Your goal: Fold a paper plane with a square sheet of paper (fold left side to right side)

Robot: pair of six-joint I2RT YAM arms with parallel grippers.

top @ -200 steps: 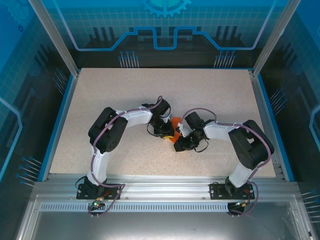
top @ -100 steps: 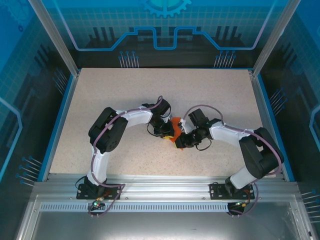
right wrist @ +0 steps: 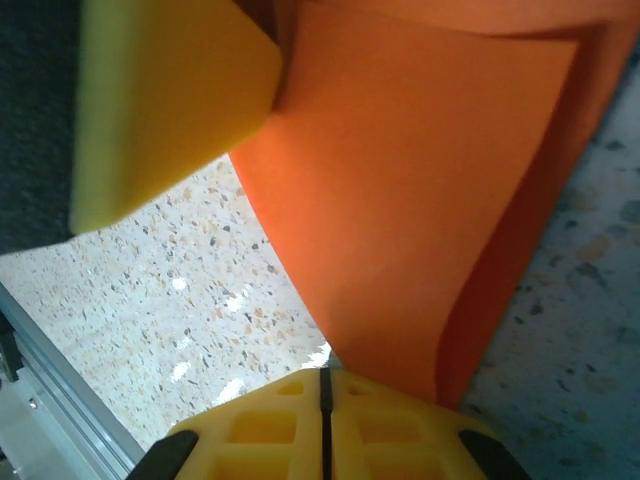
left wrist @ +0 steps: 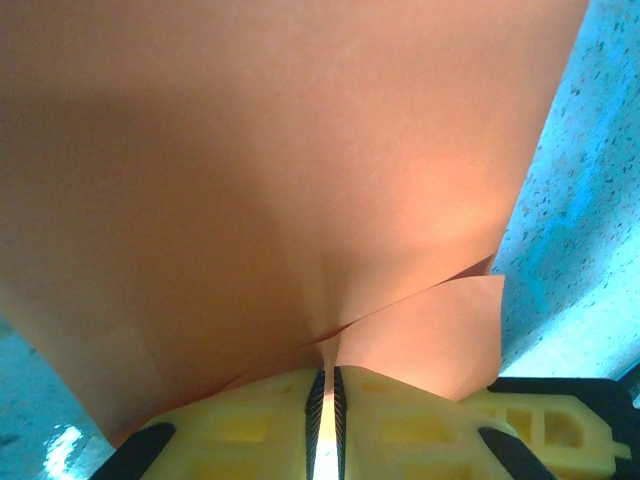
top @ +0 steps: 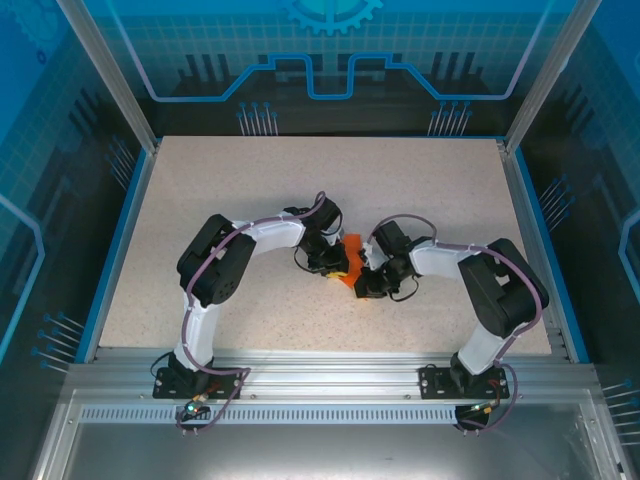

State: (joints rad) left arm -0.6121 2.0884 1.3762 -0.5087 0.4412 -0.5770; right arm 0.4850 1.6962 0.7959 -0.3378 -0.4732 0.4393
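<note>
The square sheet of paper (top: 350, 247) is a small, creased orange shape at mid-table, lifted off the surface between my two grippers. My left gripper (top: 338, 268) is shut on it: in the left wrist view the orange paper (left wrist: 280, 150) spreads wide above the yellow fingers, and a thin fold runs down into the gripper (left wrist: 325, 395). My right gripper (top: 360, 285) sits just right of the paper. Its jaws (right wrist: 323, 395) are shut, pad against pad. The paper (right wrist: 400, 200) curves down behind the right finger's tip, and none of it shows in the seam.
The left gripper's yellow finger (right wrist: 170, 100) crowds the upper left of the right wrist view. The speckled tabletop (top: 250, 190) has a blue rim (top: 125, 210) and metal frame posts at its corners. Both arms bend inward toward the middle.
My right gripper's jaws have closed beside the paper. The right arm's elbow swung out to the right and came back. The left arm and its grip have not moved.
</note>
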